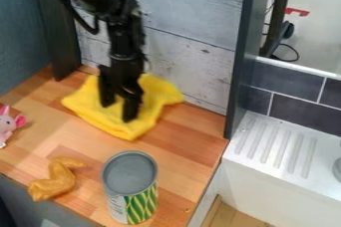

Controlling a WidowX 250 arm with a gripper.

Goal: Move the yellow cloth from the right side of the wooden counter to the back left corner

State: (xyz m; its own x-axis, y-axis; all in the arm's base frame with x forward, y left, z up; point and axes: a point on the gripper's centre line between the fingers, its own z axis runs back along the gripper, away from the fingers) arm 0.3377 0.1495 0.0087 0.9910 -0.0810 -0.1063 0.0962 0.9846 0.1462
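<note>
Yellow fabric is seen once, as one cloth (150,96) spread on the wooden counter (180,146) under the black gripper (118,112). One can (131,183), one golden-brown toy food piece (55,182) and one pink toy animal (5,124) are also counted on the boards. The gripper is pointed downward, and its two jaws are parted, with a moderate gap through which yellow is seen; nothing is seen clasped between them. Their tips are placed over the middle of the cloth, but whether it is touched or only hovered over cannot be told. The cloth is laid in an uneven, roughly four-sided shape, softly creased and raised in low folds, with one corner turned toward the can and another toward the pale plank wall (193,52). Its back part is partly hidden by the gripper. The can is stood upright at the near edge of the counter, its grey top turned up and its side wrapped in a green, yellow and white label. The bent brown piece is laid to the left of the can, well apart from the cloth, and the pink animal is cut off by the left edge of the view.
</note>
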